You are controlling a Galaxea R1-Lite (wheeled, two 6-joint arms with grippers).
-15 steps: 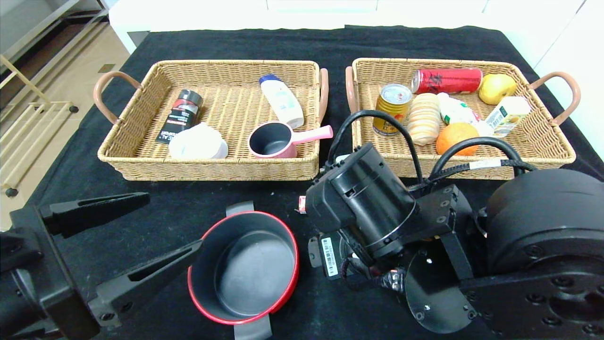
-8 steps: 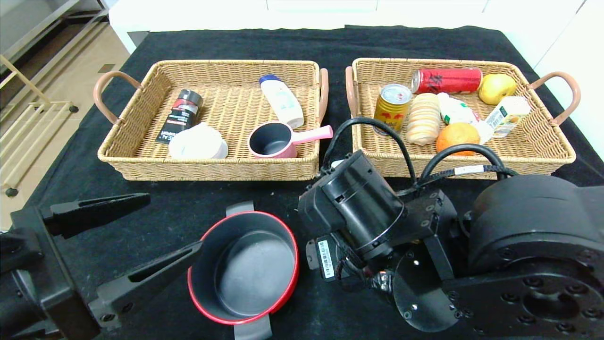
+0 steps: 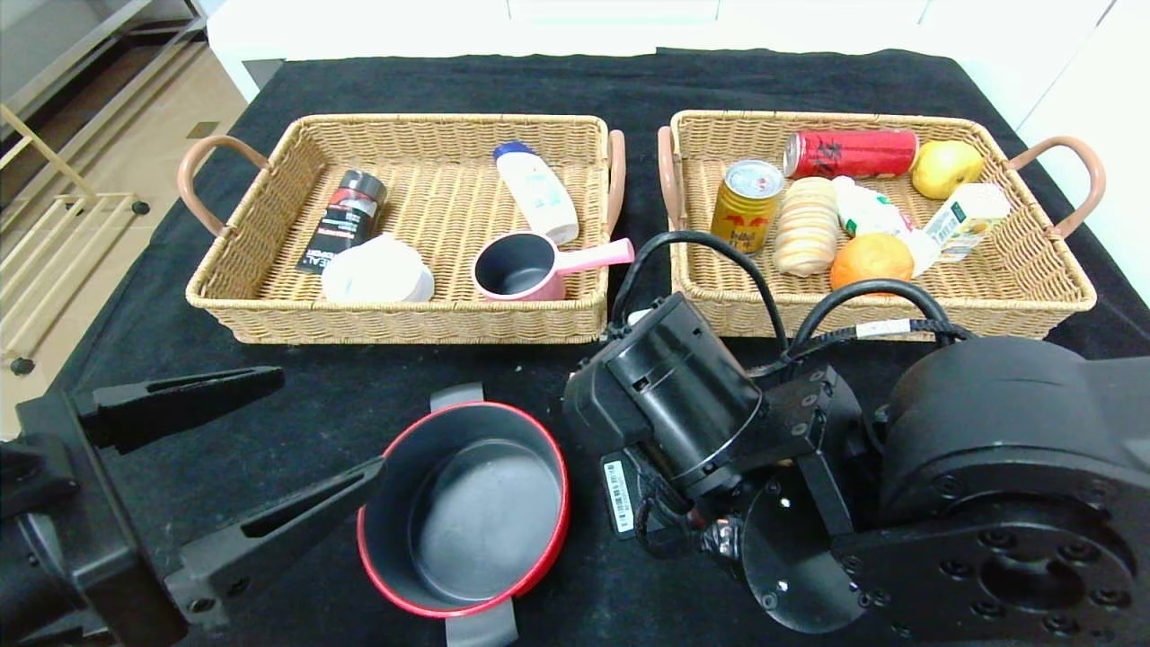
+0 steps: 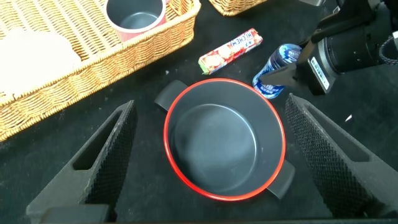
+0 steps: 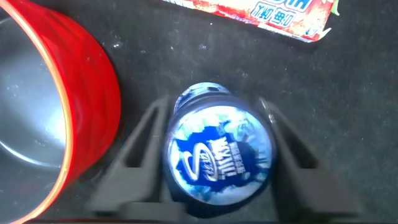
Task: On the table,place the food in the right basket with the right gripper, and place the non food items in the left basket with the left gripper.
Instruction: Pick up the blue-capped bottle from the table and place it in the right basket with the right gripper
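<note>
Blue-lidded little jar point(image 5: 219, 154), round with a swirly blue-and-white printed top, stands on the black fuzzy tablecloth point(image 3: 359, 395) just beside the red pot with the dark grey inside point(image 3: 465, 509), and the red-pink candy stick point(image 4: 230, 51) lies close by on its far side. The right gripper point(image 5: 214, 163) is down over it with a black finger on each side of the lid, about touching, though I can't say for sure the squeeze is finished.

To my eye the step is taking hold of that jar. It looks smooth and small, so I'd want both fingers seated evenly before lifting, then a straight rise clear of the pot's rim on the way to the right wicker basket point(image 3: 1033, 296), which is already crowded.

The left gripper point(image 4: 205, 158) hovers with fingers spread wide either side of the pot, holding nothing.
</note>
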